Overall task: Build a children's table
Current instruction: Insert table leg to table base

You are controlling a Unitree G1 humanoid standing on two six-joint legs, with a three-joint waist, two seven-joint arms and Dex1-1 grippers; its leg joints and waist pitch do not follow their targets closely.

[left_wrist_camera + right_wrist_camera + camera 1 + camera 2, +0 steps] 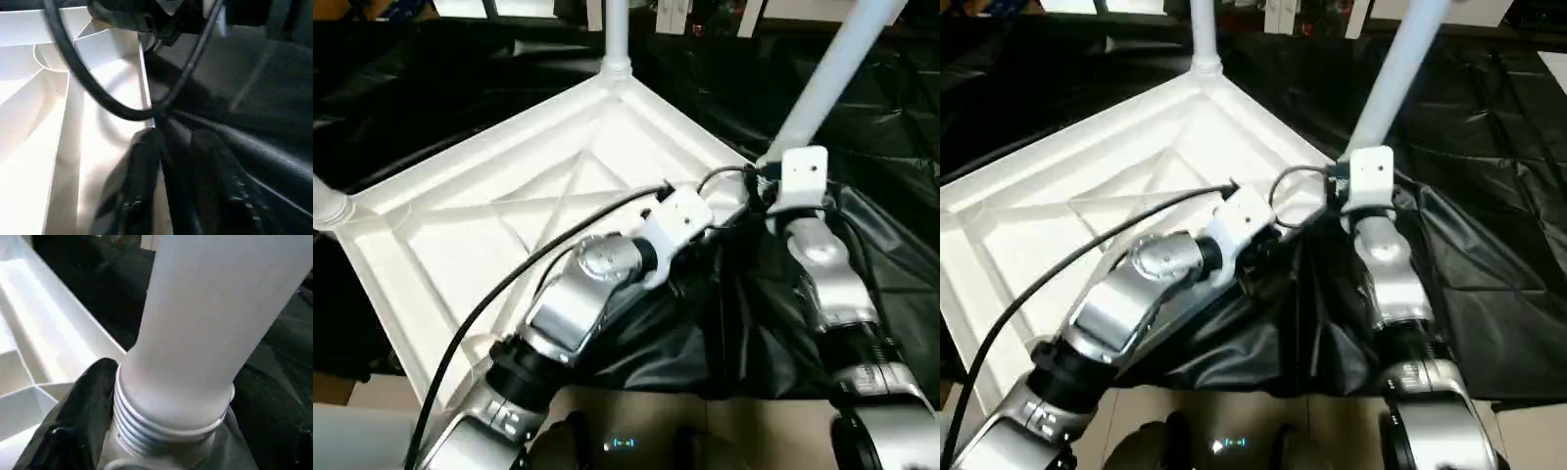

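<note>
Right now, upturned table top [489,211] lies on black sheet [1489,196]. Left gripper [171,161] slightly parted astride rim, pinching nothing. Right gripper [161,421] spread around tilted leg [822,78], threads still showing. Light, stiff, slick plastic; grasp leg low near socket.

Scene is lit from above; glare is seen on the white table top [460,225] and silver forearms [582,304]. Black sheeting [891,166] is left dim, with sheen toward 3 o'clock. Wrist views are soft; the near leg [205,333] is blurred, shaded.
</note>
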